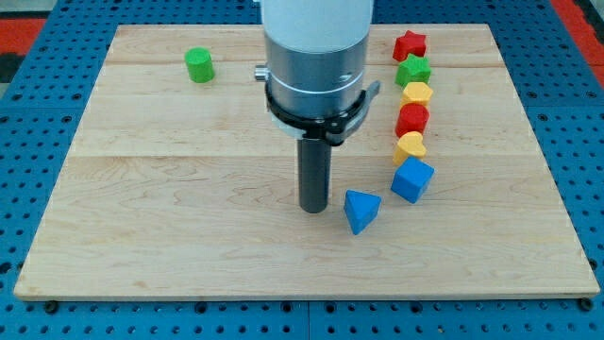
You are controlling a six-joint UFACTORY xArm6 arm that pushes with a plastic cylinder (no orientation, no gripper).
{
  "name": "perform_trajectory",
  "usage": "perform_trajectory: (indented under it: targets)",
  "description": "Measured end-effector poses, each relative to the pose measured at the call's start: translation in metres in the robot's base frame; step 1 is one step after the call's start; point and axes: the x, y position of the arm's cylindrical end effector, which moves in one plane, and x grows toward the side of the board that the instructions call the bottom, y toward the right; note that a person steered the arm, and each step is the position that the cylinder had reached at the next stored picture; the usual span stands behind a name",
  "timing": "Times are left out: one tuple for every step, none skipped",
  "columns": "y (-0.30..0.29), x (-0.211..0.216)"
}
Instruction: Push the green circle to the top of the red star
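Tabletop [189, 255] of pale wood fills the view, and nearest on it stands a blue triangle block [361, 210], just to the right of my tip [314, 209], which rests on the wood beside it, close but seemingly not touching. I carry no hand at all, only this straight rod, so nothing can open or close. Further back on the right runs a column of blocks: a blue cube [412, 179], a yellow block [409, 147], a red block [412, 119], a yellow hexagon-like block [416, 93], a green star [412, 69], and farthest, the red star [410, 44]. The green circle [199, 65] sits far back on the left, well apart from both my tip and the red star.

Risk, as I judge it: the gap beyond the red star to the tabletop's far edge is slim, so a strong push could send the circle off the wood. An off-centre contact could spin it aside into the column, and my rod may nudge the blue triangle when leaving.

No containers appear anywhere.
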Motion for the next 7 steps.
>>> perform_trajectory:
  targets:
    - [0.019, 0.012]
    - [0.043, 0.017]
    - [0.059, 0.017]
    - [0.054, 0.018]
    - [-0.030, 0.003]
    - [-0.115, -0.024]
    - [-0.140, -0.037]
